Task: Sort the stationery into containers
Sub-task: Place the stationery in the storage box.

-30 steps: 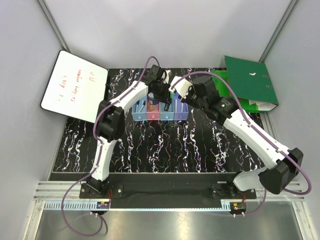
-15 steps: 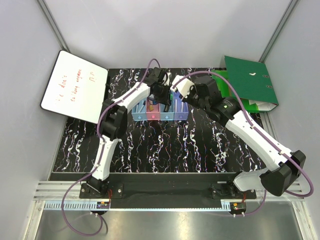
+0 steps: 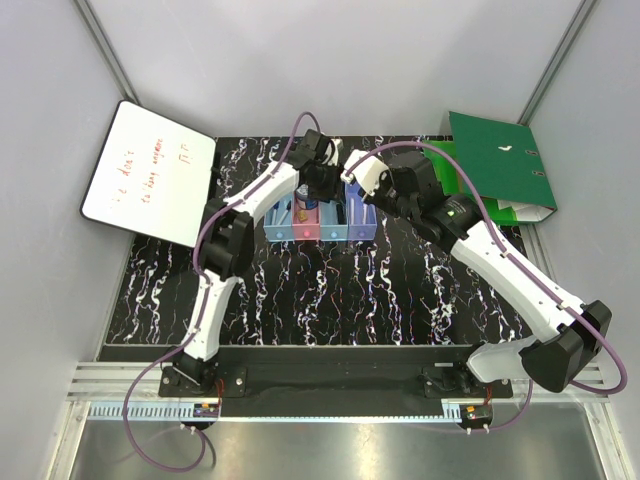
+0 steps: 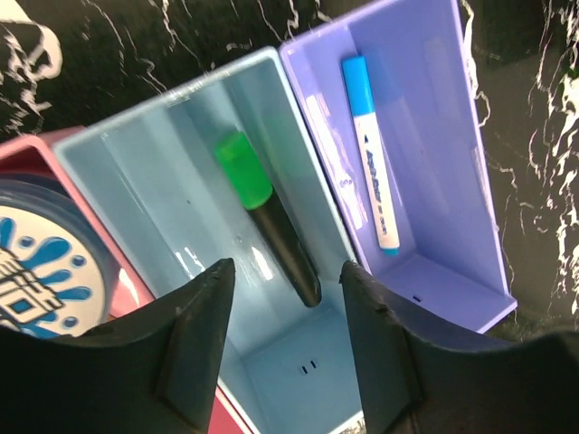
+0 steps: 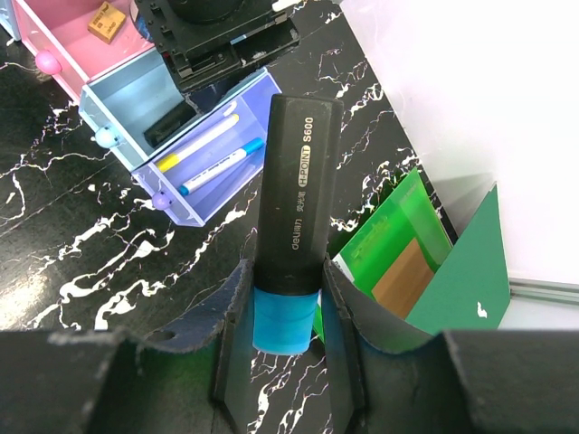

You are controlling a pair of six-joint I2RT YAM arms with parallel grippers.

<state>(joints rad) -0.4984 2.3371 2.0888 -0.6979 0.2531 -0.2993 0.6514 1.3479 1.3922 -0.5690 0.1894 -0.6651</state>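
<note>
My left gripper (image 3: pixel 322 190) (image 4: pixel 285 271) hangs open and empty over the row of bins (image 3: pixel 320 225). Under it a black marker with a green cap (image 4: pixel 271 226) lies in the light blue bin (image 4: pixel 163 181). A white marker with a blue cap (image 4: pixel 373 154) lies in the purple bin (image 4: pixel 470 136). The round blue roll (image 4: pixel 45 262) sits in the pink bin (image 4: pixel 27 149). My right gripper (image 3: pixel 352 182) (image 5: pixel 285 271) is shut on a black marker with a blue cap (image 5: pixel 294 181), held above the table right of the purple bin (image 5: pixel 226 194). A small yellow piece (image 5: pixel 112 20) lies in the pink bin (image 5: pixel 63 50).
The green binder (image 3: pixel 500 165) (image 5: pixel 452 280) lies open at the back right, close to my right gripper. The whiteboard (image 3: pixel 150 175) leans at the back left. The table is black marble pattern (image 3: pixel 330 290). The two wrists are close together over the bins.
The left wrist has shifted slightly toward the far side over the bins. The right gripper has stayed put, still holding its marker.
</note>
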